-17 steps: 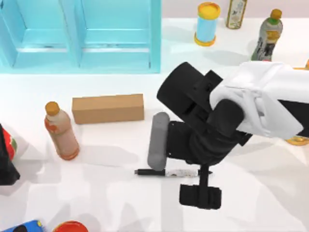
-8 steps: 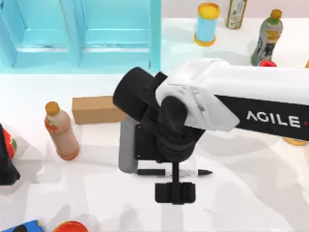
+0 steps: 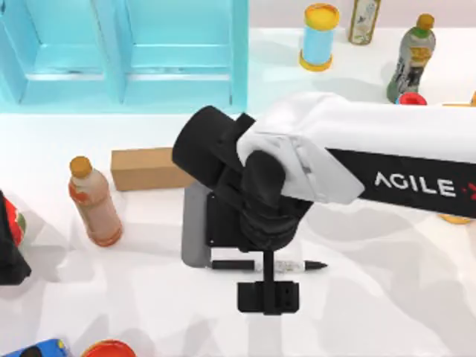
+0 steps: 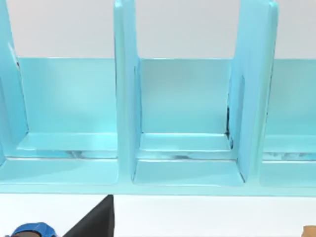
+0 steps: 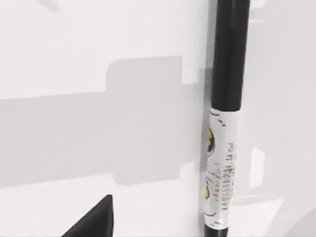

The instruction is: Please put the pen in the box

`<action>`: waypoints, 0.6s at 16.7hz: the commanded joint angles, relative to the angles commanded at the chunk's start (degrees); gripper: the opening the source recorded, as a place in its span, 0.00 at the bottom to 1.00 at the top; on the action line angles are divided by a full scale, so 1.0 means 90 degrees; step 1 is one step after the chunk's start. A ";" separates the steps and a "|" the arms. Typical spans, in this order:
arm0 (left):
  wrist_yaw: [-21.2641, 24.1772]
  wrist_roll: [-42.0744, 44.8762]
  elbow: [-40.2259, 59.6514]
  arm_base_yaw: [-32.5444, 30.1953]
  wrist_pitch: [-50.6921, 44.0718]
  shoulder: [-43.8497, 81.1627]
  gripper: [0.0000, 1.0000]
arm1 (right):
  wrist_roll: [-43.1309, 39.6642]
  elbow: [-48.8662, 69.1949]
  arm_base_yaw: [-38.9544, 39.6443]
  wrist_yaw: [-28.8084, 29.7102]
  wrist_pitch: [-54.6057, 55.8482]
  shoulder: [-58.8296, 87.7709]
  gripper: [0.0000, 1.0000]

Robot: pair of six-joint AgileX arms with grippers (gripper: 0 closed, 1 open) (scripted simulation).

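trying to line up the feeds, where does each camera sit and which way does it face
Top view: above the table, facing down on the right arm over the pen.
Left wrist view: on the left arm, facing the blue box.
Right wrist view: on the right arm, facing down at the table.
Shared: the pen appears in the top and right wrist views.

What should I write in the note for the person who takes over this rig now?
Right gripper: low over the pen at the table's front middle; whether it grips yet cannot be told.
Left arm: parked at the table's left edge.
Pen: lies flat on the table.
Box: the blue one at the back left, nothing in the compartments that show.
Done: the approach.
Left: grasp the pen, lift, carry to the box, release.
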 joint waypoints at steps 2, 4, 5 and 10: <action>0.0000 0.0000 0.0000 0.0000 0.0000 0.0000 1.00 | -0.0055 -0.0132 -0.0045 -0.0002 0.0356 0.0229 1.00; 0.0000 0.0000 0.0000 0.0000 0.0000 0.0000 1.00 | -0.0122 -0.0312 -0.0116 -0.0009 0.0913 0.0553 1.00; 0.0000 0.0000 0.0000 0.0000 0.0000 0.0000 1.00 | -0.0157 -0.0412 -0.0155 -0.0013 0.1213 0.0723 1.00; 0.0000 0.0000 0.0000 0.0000 0.0000 0.0000 1.00 | -0.0262 -0.0684 -0.0260 -0.0023 0.1937 0.1200 1.00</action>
